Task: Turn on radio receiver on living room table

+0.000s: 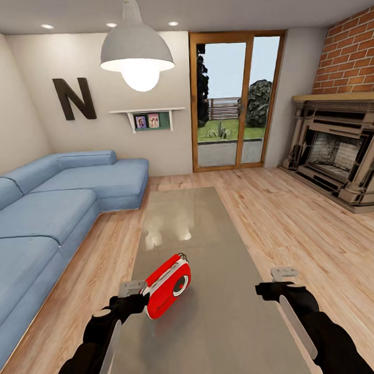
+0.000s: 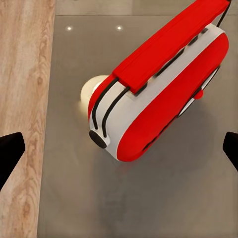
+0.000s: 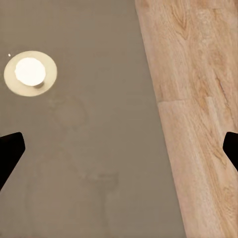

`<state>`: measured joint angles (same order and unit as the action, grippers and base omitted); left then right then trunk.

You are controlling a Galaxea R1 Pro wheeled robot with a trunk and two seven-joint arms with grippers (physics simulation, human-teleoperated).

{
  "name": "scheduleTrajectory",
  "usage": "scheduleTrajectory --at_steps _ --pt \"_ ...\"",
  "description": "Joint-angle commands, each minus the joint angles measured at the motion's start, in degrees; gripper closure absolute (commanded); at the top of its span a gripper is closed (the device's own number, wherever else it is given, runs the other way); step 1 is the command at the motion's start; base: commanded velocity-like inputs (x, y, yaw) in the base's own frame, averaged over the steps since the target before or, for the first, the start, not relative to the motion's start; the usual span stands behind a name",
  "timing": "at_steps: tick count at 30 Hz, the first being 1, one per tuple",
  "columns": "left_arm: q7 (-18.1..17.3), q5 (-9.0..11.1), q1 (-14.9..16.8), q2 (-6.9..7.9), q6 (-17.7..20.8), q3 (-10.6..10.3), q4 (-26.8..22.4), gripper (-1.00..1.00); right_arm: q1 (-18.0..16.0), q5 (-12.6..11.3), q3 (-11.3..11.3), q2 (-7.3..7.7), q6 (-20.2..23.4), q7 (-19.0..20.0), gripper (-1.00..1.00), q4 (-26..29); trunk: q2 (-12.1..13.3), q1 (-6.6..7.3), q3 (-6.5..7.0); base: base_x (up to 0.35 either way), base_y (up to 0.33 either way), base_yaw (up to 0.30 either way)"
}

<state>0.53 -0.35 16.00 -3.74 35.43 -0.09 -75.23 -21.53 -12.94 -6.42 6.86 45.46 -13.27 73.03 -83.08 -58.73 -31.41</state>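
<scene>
Both sets of jaws were spread; I hovered the left gripper (image 2: 119,153) over the radio (image 1: 167,286) to reach its switch, right gripper (image 3: 119,153) idle above the table (image 1: 216,328).

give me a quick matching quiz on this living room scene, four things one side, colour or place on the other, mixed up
Things:
1. radio receiver
2. sofa
3. fireplace
4. left end effector

Descriptions:
A. blue, along the left wall
B. red with white trim, on the grey table
C. right beside the radio, jaws open
D. under the brick wall, at the right

Pairs: 1-B, 2-A, 3-D, 4-C
</scene>
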Motion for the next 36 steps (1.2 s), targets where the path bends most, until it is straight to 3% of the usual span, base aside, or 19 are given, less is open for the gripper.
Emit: scheduleTrajectory --at_steps 1,36 --pt "0.0 0.0 0.0 0.01 0.0 0.0 0.0 -1.0 0.0 0.0 0.0 0.0 0.0 0.0 -1.0 0.0 0.0 0.0 0.0 0.0 0.0 0.0" --pt "-0.1 0.0 0.0 0.05 0.1 -0.1 -0.1 -1.0 0.0 0.0 0.0 0.0 0.0 0.0 -1.0 0.0 0.0 0.0 0.0 0.0 0.0 0.0"
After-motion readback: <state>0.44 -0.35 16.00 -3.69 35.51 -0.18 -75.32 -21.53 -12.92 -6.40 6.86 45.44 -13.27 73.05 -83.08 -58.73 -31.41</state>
